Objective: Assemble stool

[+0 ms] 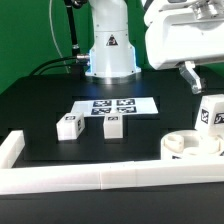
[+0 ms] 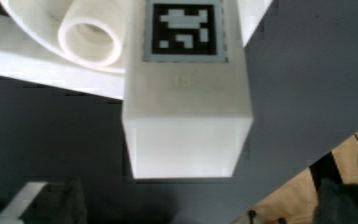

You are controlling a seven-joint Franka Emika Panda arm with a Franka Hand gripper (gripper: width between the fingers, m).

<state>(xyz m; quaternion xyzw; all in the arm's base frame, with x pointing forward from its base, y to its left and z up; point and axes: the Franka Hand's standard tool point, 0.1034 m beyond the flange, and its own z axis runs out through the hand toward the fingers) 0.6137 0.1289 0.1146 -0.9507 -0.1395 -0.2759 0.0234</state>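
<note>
The round white stool seat [image 1: 185, 147] lies at the exterior view's right, just behind the front rail. One white leg [image 1: 210, 112] with a black-and-white tag stands upright on it. In the wrist view that leg [image 2: 190, 115] fills the middle, with the seat [image 2: 34, 45] and a round socket [image 2: 91, 40] beside it. My gripper [image 1: 203, 82] hangs just above the leg. Its dark fingers [image 2: 34, 205] stand wide apart at either side, open and clear of the leg. Two more tagged legs [image 1: 68, 126] [image 1: 112, 125] lie loose on the black table.
The marker board [image 1: 116, 104] lies flat in front of the robot base [image 1: 108, 50]. A long white border rail [image 1: 100, 180] runs along the table's front and turns up the exterior view's left side [image 1: 12, 148].
</note>
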